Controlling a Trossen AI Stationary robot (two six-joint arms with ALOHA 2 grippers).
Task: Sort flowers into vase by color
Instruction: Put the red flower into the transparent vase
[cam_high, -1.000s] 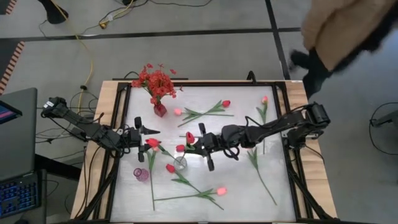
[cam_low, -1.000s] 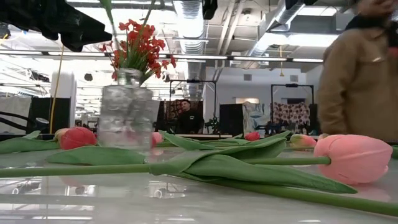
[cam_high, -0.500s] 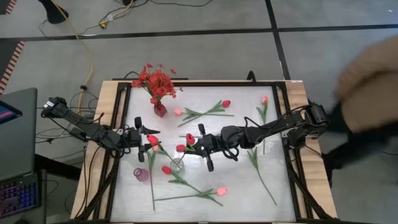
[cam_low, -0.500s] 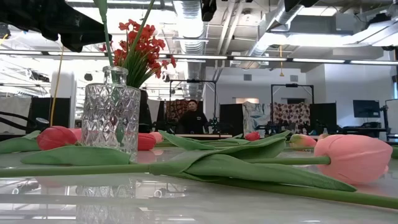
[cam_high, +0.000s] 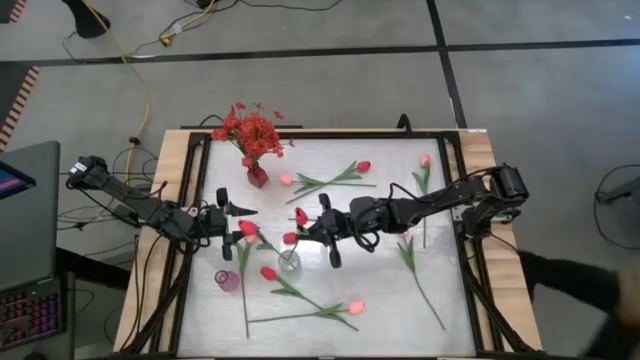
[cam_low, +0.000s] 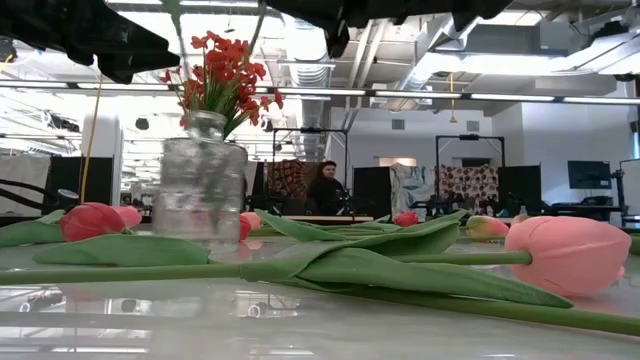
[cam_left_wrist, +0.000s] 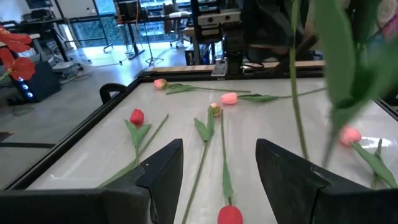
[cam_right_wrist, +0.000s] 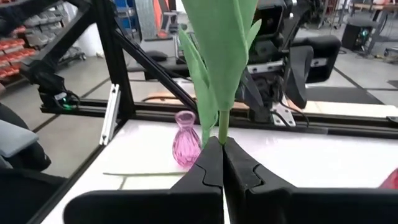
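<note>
Bench (cam_high: 440, 205) with a white top carries everything we see, and two dark arms reach in from its left and right edges. We see the right gripper (cam_high: 312, 232) near the middle of the bench, its fingers pressed together on the green stem of a red tulip (cam_high: 301, 216), just above a clear glass vase (cam_high: 288, 262). In the right wrist view the stem and leaf (cam_right_wrist: 219, 68) stand upright between the closed fingers. The left gripper (cam_high: 232, 214) waits near the left edge with its fingers apart and nothing between them; a red tulip (cam_high: 246, 228) standing in the clear glass vase leans toward it. A bushy bunch of small red flowers (cam_high: 250, 130) stands in a small red vase (cam_high: 257, 177) near the far left corner. A small pink vase (cam_high: 228, 280) stands near the left edge, toward the near side. Loose tulips lie around the bench: a pink one (cam_high: 356, 307) near the near edge, a red one (cam_high: 363, 166) toward the far edge, and a pink one (cam_high: 425, 160) toward the far right corner.
</note>
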